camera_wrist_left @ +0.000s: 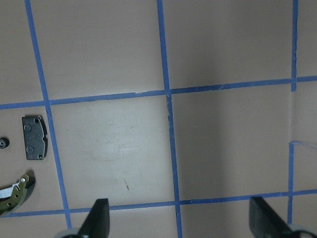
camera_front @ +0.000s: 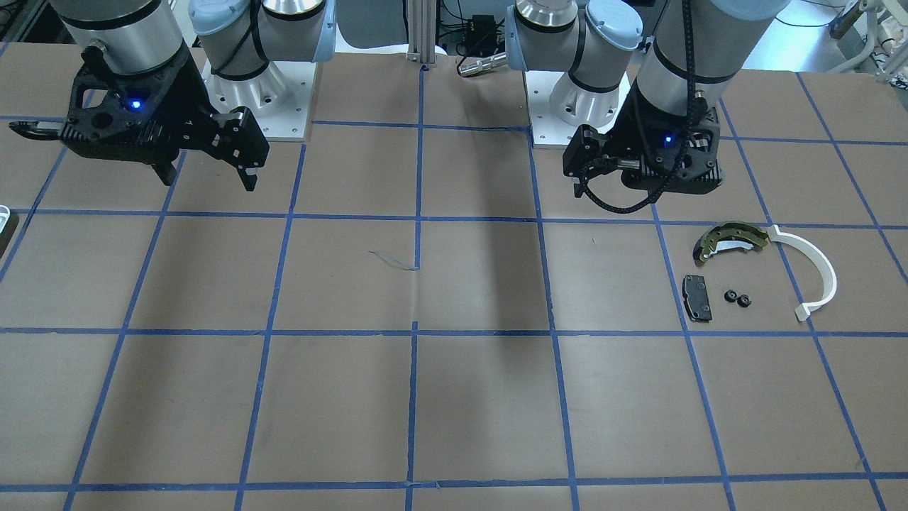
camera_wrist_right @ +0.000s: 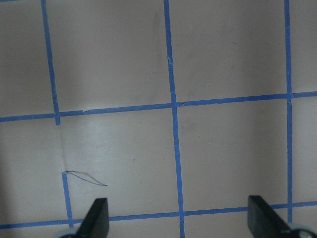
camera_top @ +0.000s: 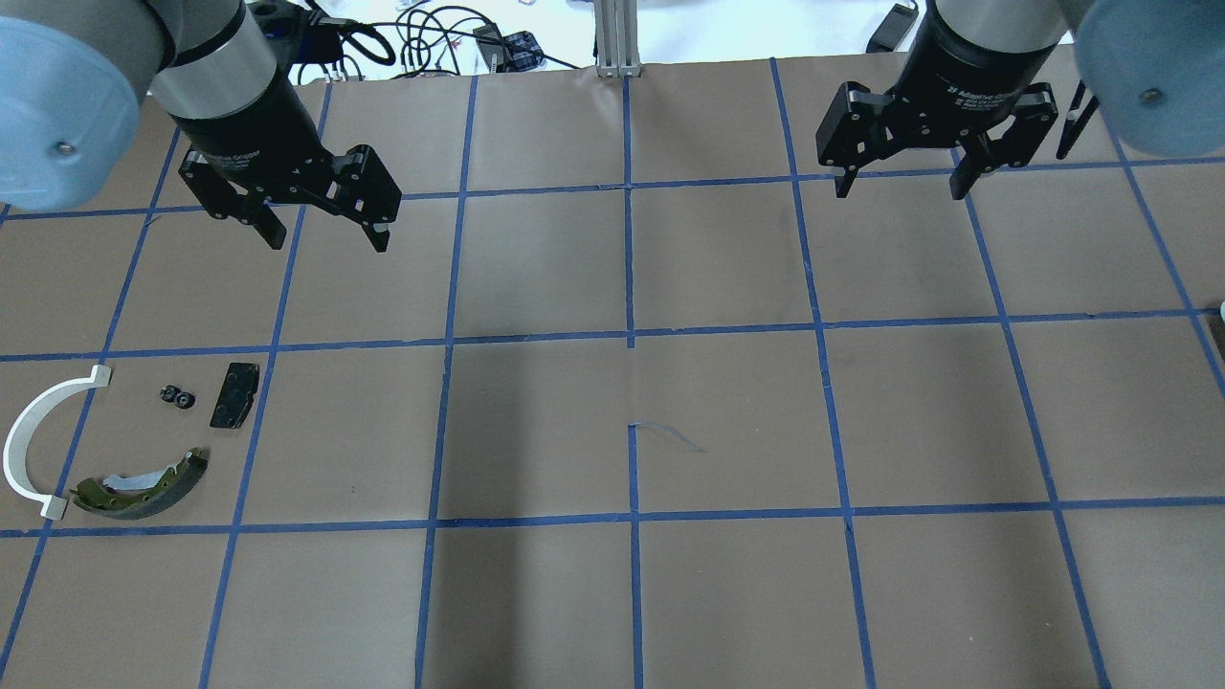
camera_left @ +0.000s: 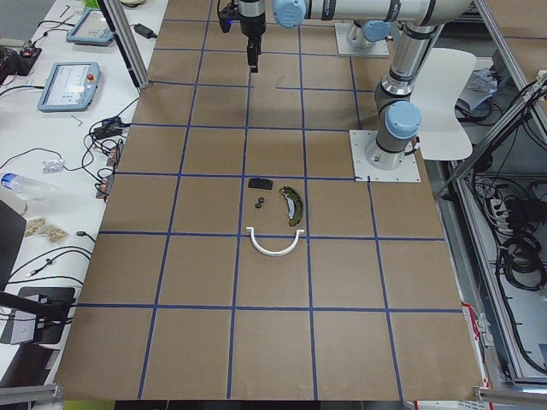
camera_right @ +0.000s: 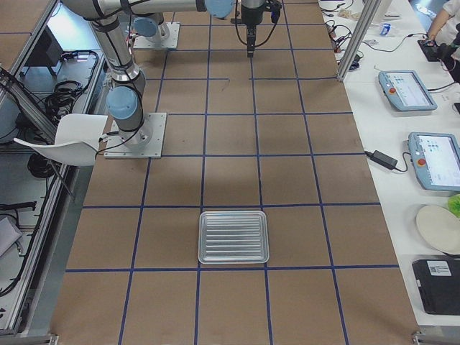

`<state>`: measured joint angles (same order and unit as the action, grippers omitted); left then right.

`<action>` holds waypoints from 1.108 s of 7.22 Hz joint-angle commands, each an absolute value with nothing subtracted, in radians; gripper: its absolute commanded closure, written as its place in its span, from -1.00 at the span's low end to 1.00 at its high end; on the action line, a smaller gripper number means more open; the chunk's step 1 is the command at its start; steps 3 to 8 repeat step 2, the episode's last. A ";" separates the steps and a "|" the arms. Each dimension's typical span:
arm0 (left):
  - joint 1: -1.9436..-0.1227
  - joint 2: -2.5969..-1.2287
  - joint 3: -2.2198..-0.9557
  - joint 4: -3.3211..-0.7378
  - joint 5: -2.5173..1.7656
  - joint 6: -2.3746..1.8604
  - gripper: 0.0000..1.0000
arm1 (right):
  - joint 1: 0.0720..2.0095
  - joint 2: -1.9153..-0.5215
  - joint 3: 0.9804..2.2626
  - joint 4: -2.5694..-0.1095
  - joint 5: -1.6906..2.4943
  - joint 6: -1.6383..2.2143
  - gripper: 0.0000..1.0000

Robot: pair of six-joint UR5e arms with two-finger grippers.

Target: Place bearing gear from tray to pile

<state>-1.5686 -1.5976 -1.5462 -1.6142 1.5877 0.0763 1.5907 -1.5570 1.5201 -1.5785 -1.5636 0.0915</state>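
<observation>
The pile lies on the table's left side: an olive-gold brake shoe (camera_top: 144, 483), a long white arc (camera_top: 38, 440) and a dark grey pad (camera_top: 234, 394). Two small black bearing gears (camera_top: 175, 394) lie among them, beside the pad; they also show in the front-facing view (camera_front: 736, 298). The ribbed clear tray (camera_right: 233, 236) sits at the table's right end and shows nothing in it. My left gripper (camera_top: 328, 241) is open and empty, hovering beyond the pile. My right gripper (camera_top: 901, 191) is open and empty over bare table. Both wrist views show spread fingers.
Blue tape lines grid the brown table. The two arm bases (camera_front: 259, 106) stand on white plates at the robot's edge. An aluminium post (camera_top: 617, 38) and cables stand at the far edge. Benches with tablets (camera_right: 406, 90) run along the operators' side.
</observation>
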 commanded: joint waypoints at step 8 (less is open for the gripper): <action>-1.565 -1.571 -1.572 -1.632 1.592 0.083 -1.00 | 1.591 -1.555 1.520 -1.578 -1.557 0.092 -1.00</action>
